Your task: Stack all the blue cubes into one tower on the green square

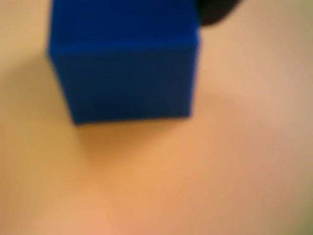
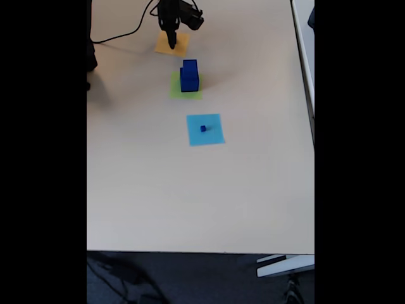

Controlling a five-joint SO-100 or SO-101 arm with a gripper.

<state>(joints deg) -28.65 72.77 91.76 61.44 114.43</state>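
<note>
- table (image 2: 158, 202): pale top, bare along the near side in the fixed view
- light-blue square (image 2: 205, 130): flat patch, nearest of three patches
- tiny blue cube (image 2: 203, 128): rests on the light-blue square, near its middle
- green square (image 2: 186, 85): flat patch just beyond the light-blue one
- blue cubes (image 2: 189, 75): stacked upright on the green square, smaller above larger; number not readable
- blurred blue cube (image 1: 124, 63): fills the upper part of my wrist view, over an orange-toned surface
- orange-yellow square (image 2: 172, 44): farthest patch
- my pincer (image 2: 171, 42): over the orange-yellow square, tips pointing down and apart
- black cable (image 2: 120, 37): trails left from my arm
</note>
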